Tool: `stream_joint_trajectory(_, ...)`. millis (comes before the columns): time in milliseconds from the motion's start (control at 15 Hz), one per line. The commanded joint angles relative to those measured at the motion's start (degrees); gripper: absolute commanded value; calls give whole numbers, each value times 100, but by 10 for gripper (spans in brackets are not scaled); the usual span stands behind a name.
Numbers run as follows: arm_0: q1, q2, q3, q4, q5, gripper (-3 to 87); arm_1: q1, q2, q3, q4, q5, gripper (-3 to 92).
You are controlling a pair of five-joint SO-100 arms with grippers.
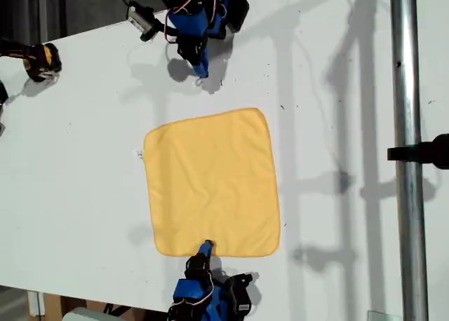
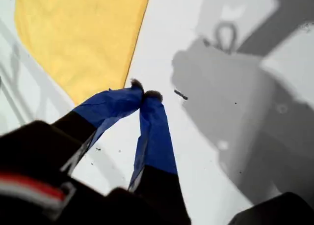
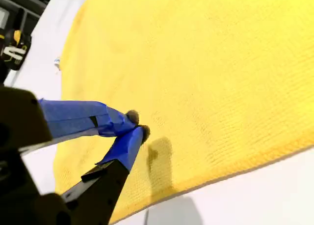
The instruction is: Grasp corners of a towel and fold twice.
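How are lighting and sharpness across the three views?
Exterior view: hard light, crisp shadows on the table, towel sharp. First wrist view: my first pincer soft, big dark shadows. Second wrist view: my second pincer blurred, weave clear.

My first gripper (image 2: 145, 95) has two slim fingers wrapped in bright blue tape, each ending in a small dark fuzzy tip; behind the tape the finger bodies are black plastic, and the blurred housing nearest the lens is black with a red stripe and a pale edge. My second gripper (image 3: 136, 126) looks the same: blue-taped fingers, dark rounded tips, black plastic behind. In the exterior view both arms have blue bodies with black motor blocks and thin looping cables, one carrying a small grey-and-black module at its side.
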Motion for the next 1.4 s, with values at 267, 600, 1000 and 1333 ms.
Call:
stream_joint_trajectory(267,-70,18,-26,-26,-35,-13,-431,-993,-2074,88,-677,-2)
stream_joint_trajectory(600,-88,18,-26,-44,-26,-13,-1345,-3190,-4184,44,-1881,-2)
stream_joint_trajectory(1000,-97,18,-26,-53,-18,-13,-2355,-6390,-7181,782,-2900,-2)
stream_joint_trajectory(1333,-97,18,-26,-53,-18,-13,-2681,-8218,-8886,1406,-3419,-2)
